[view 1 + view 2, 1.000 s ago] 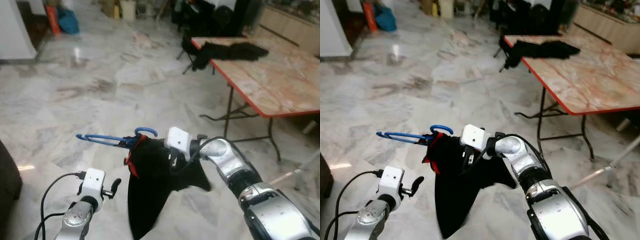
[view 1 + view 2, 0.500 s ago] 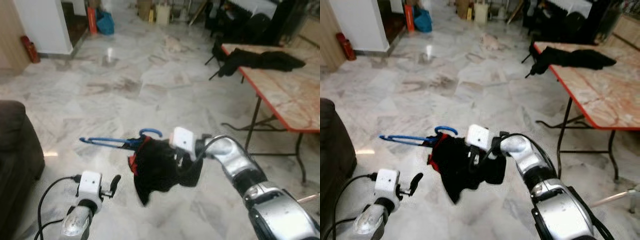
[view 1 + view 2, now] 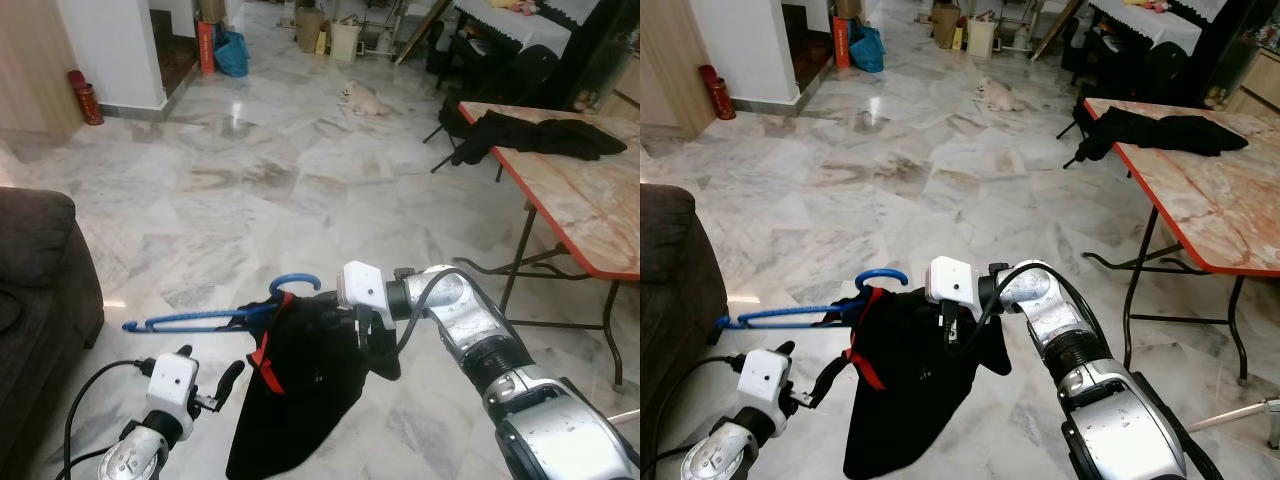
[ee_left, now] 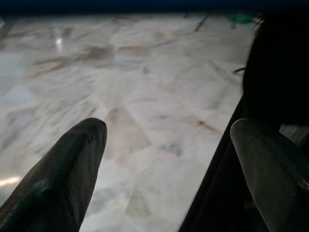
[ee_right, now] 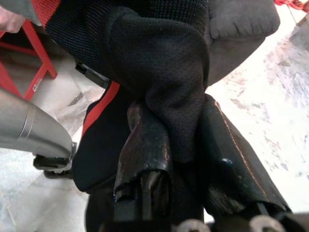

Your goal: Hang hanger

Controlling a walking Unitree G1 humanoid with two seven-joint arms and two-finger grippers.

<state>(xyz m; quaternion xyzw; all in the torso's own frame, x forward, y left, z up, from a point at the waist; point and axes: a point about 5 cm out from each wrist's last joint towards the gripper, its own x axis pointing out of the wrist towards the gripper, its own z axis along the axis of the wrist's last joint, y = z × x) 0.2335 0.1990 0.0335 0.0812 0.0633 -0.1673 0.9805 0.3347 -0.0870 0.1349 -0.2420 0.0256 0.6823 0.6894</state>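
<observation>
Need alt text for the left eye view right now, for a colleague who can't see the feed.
The right gripper is shut on a black garment draped on a blue hanger, held above a marble floor. The left gripper is open and low beside it. A sofa stands at the left and a table with dark clothing at the right.

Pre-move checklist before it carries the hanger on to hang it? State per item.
1. Right pincer shut on the black garment: ok.
2. Garment on the blue hanger: ok, draped at the hook end.
3. Pincer on the hanger itself: cannot tell, cloth covers the fingers.
4. Left pincer free to assist: ok, open and holding nothing.
5. Rail or rod to hang on: not ok, none seen ahead.
6. Clearance from sofa and folding table: ok, both apart from the load.
</observation>
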